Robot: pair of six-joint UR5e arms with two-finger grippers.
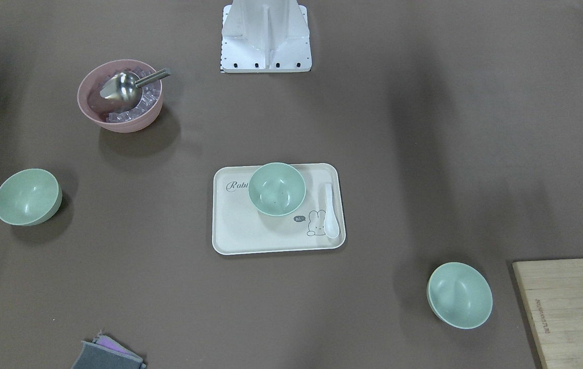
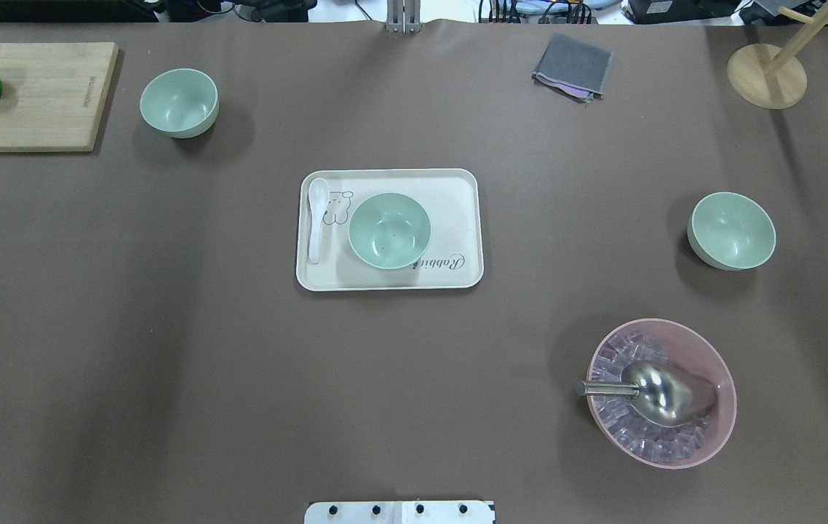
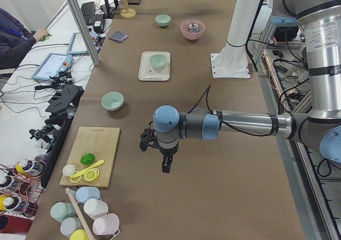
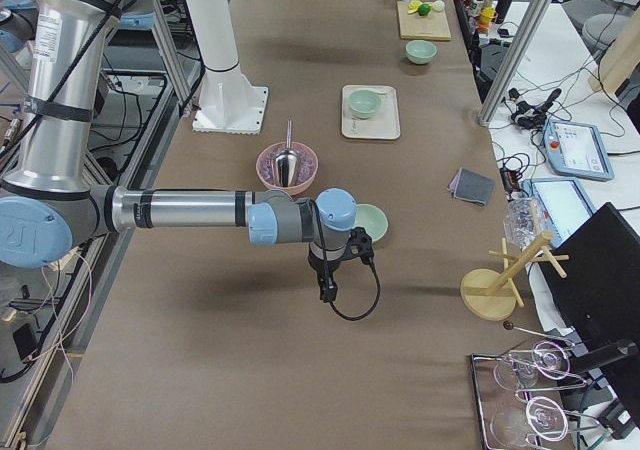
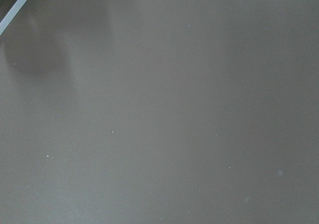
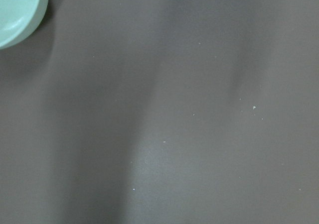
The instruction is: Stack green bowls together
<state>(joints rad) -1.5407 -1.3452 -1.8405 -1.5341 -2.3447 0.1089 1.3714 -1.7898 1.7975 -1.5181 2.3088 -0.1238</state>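
Three pale green bowls stand apart, all upright. One bowl [image 2: 179, 102] sits at the far left beside the cutting board. One bowl [image 2: 389, 230] sits on the cream tray [image 2: 458, 189] in the middle. One bowl [image 2: 732, 230] sits at the right; its rim shows in the right wrist view [image 6: 17, 10]. My left gripper [image 3: 167, 165] hangs over bare table near the left end, well short of the left bowl [image 3: 112, 101]. My right gripper [image 4: 328, 290] hangs just beyond the right bowl [image 4: 372, 222]. Both show only in side views, so I cannot tell if they are open or shut.
A pink bowl [image 2: 719, 437] with ice cubes and a metal scoop [image 2: 665, 393] stands at the near right. A white spoon [image 2: 317, 218] lies on the tray. A cutting board [image 2: 43, 94] with fruit, a grey cloth [image 2: 572, 65] and a wooden stand [image 2: 767, 73] line the far edge.
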